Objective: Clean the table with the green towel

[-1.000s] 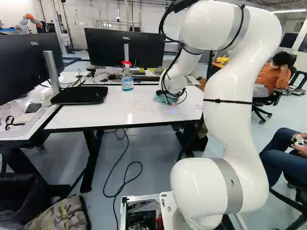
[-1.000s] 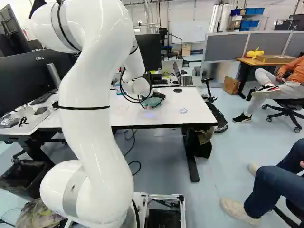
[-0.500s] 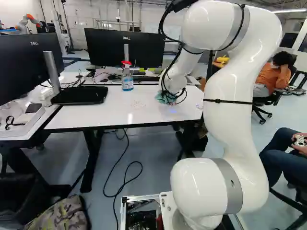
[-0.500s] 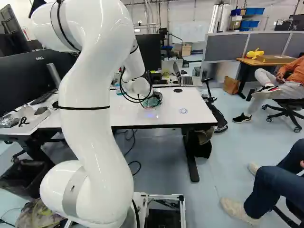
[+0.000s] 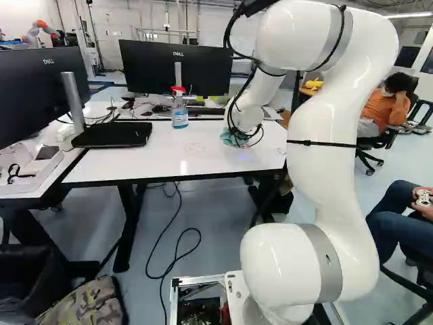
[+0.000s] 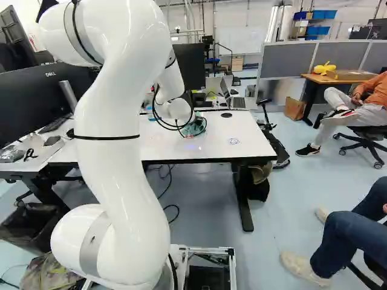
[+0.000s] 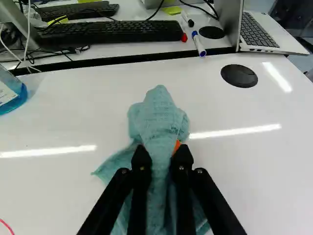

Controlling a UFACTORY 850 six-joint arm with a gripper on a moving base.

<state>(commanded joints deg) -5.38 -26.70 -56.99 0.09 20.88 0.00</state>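
Nearest: arm (image 5: 325, 149) rises from its joint at the foot of both base views, w/ an open metal frame (image 5: 196, 281) beside it. Camo bag (image 5: 84, 305) & dark bin (image 5: 30, 277) on the floor, L side of L base view; black cable (image 5: 162, 274) loops on the floor nearer the middle.

Arm reaches over the white surface (image 5: 135, 166); tool (image 6: 195, 125) is low over it, clamped on the green towel (image 7: 157, 122), a fold pinched btwn both fingers. Towel bunches up ahead of the fingertips & fans out under the tool onto the surface, R of mid. Blue scribble (image 6: 234, 141) on the surface, R of the towel in R base view.

Spray bottle (image 5: 179, 115), red top, blue liquid, stands upright L of the towel in L base view. Round black cap (image 7: 239, 76) in the surface top, ahead & to one side of the tool.

Past the surface's far edge: black kbd (image 7: 112, 32), blue-capped pen (image 7: 199, 44), open laptop (image 7: 264, 34). Monitor (image 5: 176, 68) behind the bottle. Far bkgd, L base view: another robot (image 5: 39, 32), white w/ orange.
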